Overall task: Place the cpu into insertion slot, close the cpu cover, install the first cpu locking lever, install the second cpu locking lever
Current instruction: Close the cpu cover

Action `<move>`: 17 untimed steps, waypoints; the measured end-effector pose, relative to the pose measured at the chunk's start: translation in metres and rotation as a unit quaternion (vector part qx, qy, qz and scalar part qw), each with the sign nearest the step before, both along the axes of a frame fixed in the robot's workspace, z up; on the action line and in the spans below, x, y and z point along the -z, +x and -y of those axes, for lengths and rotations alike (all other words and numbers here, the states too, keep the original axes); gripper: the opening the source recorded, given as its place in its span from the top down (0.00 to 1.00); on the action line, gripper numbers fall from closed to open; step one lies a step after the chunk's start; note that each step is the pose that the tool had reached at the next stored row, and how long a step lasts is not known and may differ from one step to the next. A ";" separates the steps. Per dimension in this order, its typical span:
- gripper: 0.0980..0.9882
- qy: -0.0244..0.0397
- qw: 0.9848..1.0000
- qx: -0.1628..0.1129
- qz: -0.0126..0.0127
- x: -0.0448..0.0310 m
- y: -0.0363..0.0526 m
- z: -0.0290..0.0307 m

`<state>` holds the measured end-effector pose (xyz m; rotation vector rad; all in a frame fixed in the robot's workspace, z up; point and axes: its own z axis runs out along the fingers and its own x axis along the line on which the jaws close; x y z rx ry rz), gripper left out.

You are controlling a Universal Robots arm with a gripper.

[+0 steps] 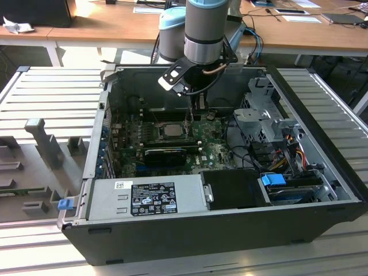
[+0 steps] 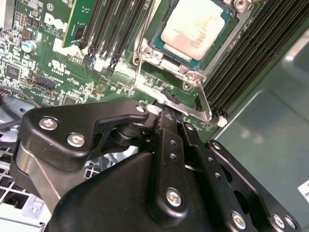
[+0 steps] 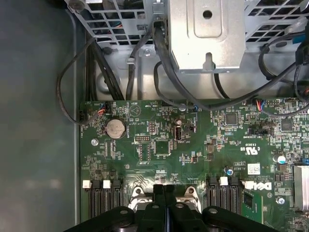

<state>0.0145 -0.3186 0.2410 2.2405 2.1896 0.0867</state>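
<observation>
Pale silver-beige metal is the giveaway in the exterior view: that's the cpu, lying flat on the green motherboard toward the far side of the open black pc case. The gripper hangs just to the exterior view's right of it, low over the board. In the second wrist view the cpu is seated in the insertion slot, and the cpu cover looks to be standing open on the gripper side of it as a dull frame. A thin locking lever juts from the socket corner toward the gripper; can't tell if they touch. In the first wrist view the gripper has its two black fingers pressed side by side with nothing visible between them.
</observation>
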 end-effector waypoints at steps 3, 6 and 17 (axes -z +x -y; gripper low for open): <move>0.99 0.000 1.000 0.000 0.000 0.0009 -0.0045 0.0000; 0.99 0.000 1.000 0.000 0.000 0.0018 -0.0085 0.0000; 0.99 0.000 1.000 -0.012 -0.001 0.0121 -0.0289 0.0001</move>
